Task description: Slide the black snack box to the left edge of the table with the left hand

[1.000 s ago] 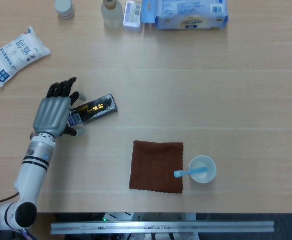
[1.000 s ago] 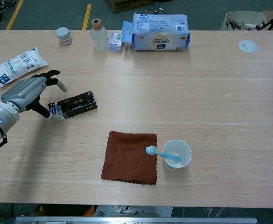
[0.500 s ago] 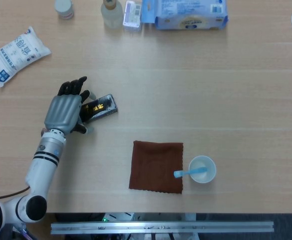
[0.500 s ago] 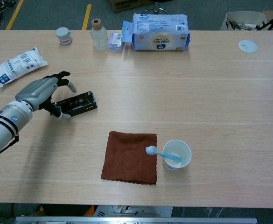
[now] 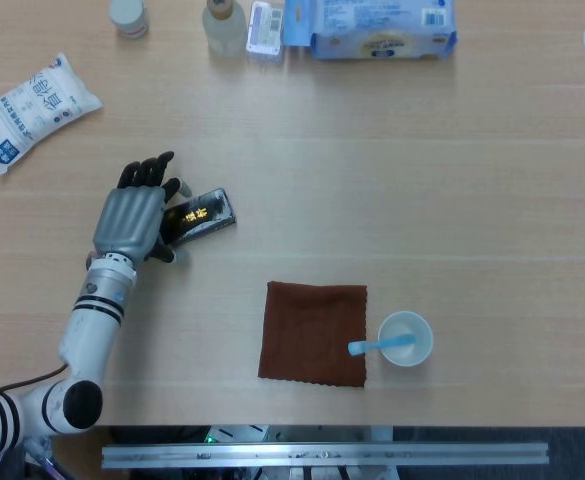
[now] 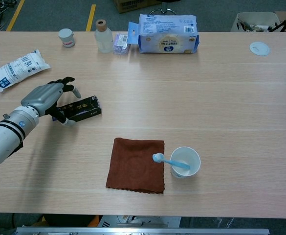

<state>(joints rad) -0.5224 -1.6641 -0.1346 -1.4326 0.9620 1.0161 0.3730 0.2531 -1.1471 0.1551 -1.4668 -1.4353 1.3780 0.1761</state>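
Note:
The black snack box [image 5: 204, 213] [image 6: 84, 107] lies flat on the table's left half, angled slightly, with gold print on top. My left hand [image 5: 132, 220] [image 6: 42, 96] lies over the box's left end and hides it. Its fingers [image 5: 147, 176] are spread and reach past the far side, and the thumb sits at the near side. The fingers are extended, not curled around the box. My right hand shows in neither view.
A white bag [image 5: 34, 108] lies far left of the hand. A brown cloth [image 5: 314, 332] and a cup with a blue toothbrush [image 5: 405, 339] sit near the front. A blue wipes pack [image 5: 372, 25], a bottle [image 5: 224, 25] and a small jar [image 5: 128, 16] line the back.
My left hand moved right, further over the box's left end, covering more of it. Over the last half second it barely shifted. The box has stayed in place.

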